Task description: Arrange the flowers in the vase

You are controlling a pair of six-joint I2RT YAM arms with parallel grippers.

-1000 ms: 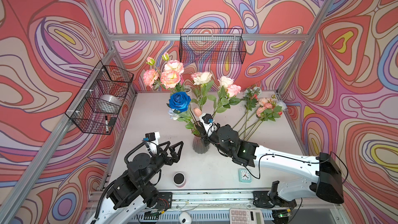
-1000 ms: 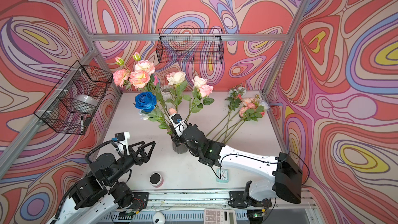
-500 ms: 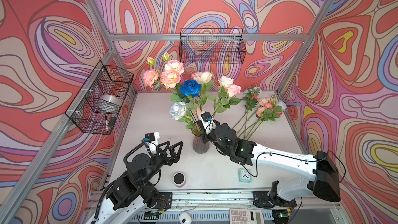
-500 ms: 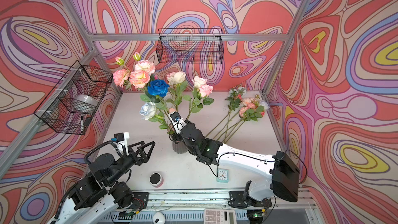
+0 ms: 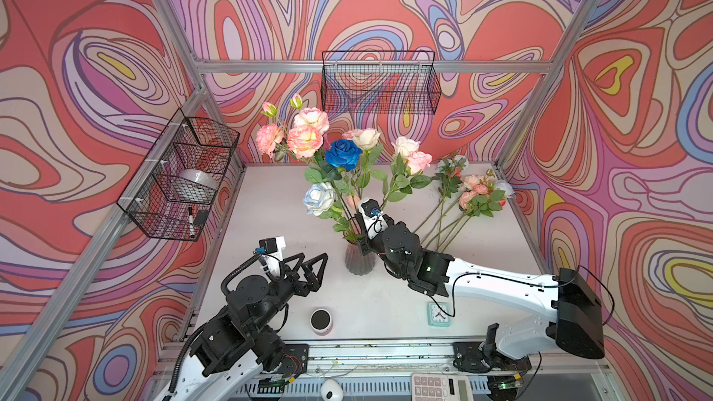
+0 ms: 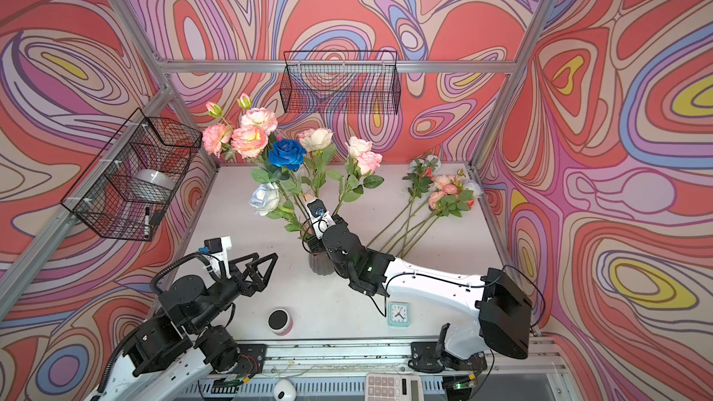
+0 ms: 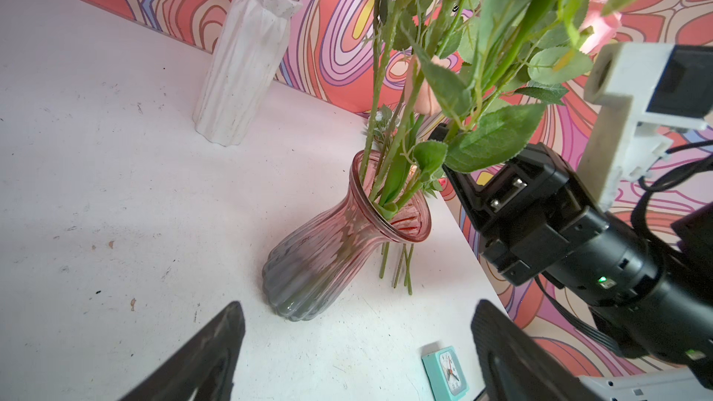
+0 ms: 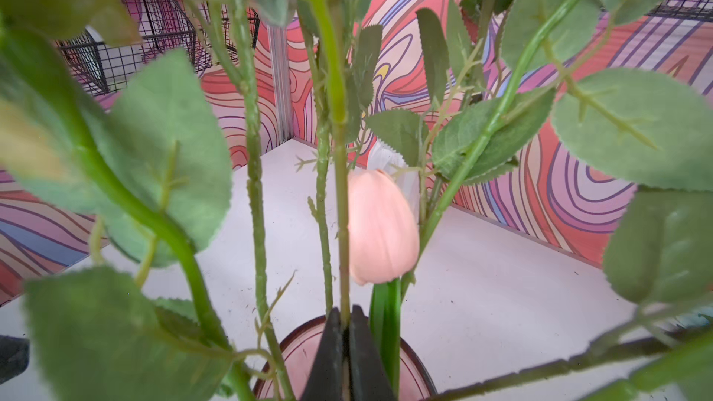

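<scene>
Right claw (image 8: 346, 313) clamped on one flower stem (image 8: 339, 140) above vase (image 7: 308, 271) mouth. Lower straight between neighbours, release once seated. Left claw (image 5: 313, 256) apart, clear.

Both arms: round black motor joints with white shell links. Left arm (image 5: 231, 337): ribbed black cable hose (image 5: 236, 270) on the side away from the vase (image 5: 359, 260); white cam bracket (image 5: 273, 245) w/ small black cam & blue plug. The left gripper (image 5: 313, 257), at the end nearest the vase, has black skeletal triangular fingers (image 7: 200, 356). Right arm (image 5: 501, 289): long white link w/ thin black cable (image 5: 452, 302). Boxy black housing (image 5: 576, 316) at the end farthest from the vase, green LED (image 5: 425, 266) on the black elbow block. Its wrist bracket (image 5: 371, 213) by the vase is white w/ blue plug. The black gripper body shows 2 silver fittings (image 7: 506, 191). Right gripper (image 8: 345, 345) fingers are flat, black, tapered.
</scene>
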